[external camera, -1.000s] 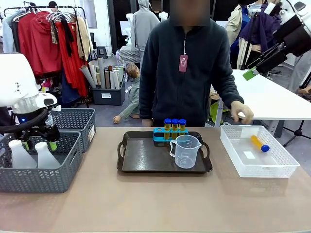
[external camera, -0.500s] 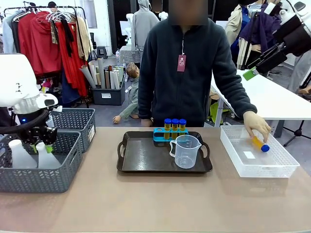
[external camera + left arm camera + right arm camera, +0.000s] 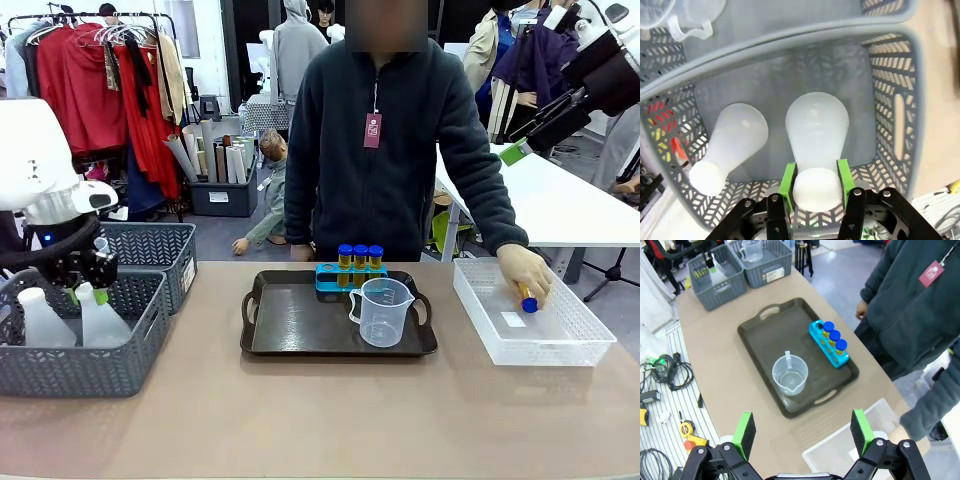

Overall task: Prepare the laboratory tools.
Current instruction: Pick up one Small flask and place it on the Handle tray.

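**Left claw on a flask neck: lift comes next**

Far left, by the table's left edge: the left claw [image 3: 817, 182] is down inside the grey basket [image 3: 90, 370]. Its green pads are pinched on the neck of a white flask [image 3: 817, 125], one pad on each side, so it's clamped. A second flask [image 3: 735, 140] lies just beside it with a gap between them. Can't tell whether the gripped one's base is off the basket floor.

Step in hand, by my read: picking the flask, grip made, carry not yet begun. The next move prob. needs a straight pull upward, high enough to clear the basket wall w/o nudging the neighbour. Then it's across to the tray [image 3: 300, 322], where the near-left corner is bare. The neck is smooth and the body is wide below it, so the flask could swing or slip. Slow is the safe bet.

Centre of the table: the tray has a blue rack [image 3: 328, 281] at its far edge, and three tubes [image 3: 359, 256] w/ blue caps stand in it. A clear cup [image 3: 383, 312] sits toward the tray's right end, just in front of the rack, handle to the left.

Right edge of the table: in the white bin [image 3: 590, 345], the person's hand [image 3: 525, 268] is closed over a loose tube [image 3: 528, 302], blue cap poking out. Looks like that one's headed for the rack's spare hole.

The right claw [image 3: 804, 432] is high over the table, jaws wide apart, nothing between them.
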`<act>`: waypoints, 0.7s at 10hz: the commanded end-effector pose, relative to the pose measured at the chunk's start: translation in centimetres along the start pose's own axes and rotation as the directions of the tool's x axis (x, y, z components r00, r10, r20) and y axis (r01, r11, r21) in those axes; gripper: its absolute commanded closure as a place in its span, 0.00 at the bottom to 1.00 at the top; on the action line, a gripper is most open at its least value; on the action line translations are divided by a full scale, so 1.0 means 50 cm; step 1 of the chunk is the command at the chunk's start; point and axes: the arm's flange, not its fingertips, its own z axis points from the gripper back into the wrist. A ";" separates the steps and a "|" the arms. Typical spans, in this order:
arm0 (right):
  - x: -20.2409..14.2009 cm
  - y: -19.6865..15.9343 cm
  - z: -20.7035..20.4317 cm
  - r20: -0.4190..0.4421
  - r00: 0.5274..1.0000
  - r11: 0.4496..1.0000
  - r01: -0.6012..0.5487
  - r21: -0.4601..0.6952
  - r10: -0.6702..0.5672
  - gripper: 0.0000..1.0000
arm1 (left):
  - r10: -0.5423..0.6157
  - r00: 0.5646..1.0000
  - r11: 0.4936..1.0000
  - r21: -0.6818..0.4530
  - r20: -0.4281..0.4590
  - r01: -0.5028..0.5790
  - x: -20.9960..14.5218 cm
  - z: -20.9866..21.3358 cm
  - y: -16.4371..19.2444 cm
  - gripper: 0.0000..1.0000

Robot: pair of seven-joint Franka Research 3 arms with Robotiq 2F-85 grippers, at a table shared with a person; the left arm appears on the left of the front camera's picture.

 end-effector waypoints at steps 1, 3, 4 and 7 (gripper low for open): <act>0.003 -0.002 -0.001 0.023 1.000 1.000 -0.003 0.013 0.003 0.00 | -0.080 0.997 0.995 -0.052 0.012 0.081 0.018 0.091 -0.022 1.00; 0.003 -0.002 -0.001 0.023 1.000 1.000 -0.003 0.013 0.003 0.00 | -0.177 0.984 0.984 -0.002 0.014 0.177 0.042 0.212 -0.047 1.00; 0.003 -0.002 -0.001 0.023 1.000 1.000 -0.003 0.013 0.003 0.00 | -0.217 0.976 0.976 0.029 0.025 0.216 0.048 0.276 -0.062 1.00; 0.003 -0.002 -0.001 0.023 1.000 1.000 -0.003 0.013 0.003 0.00 | -0.365 0.919 0.931 0.058 0.148 0.360 0.086 0.452 -0.108 1.00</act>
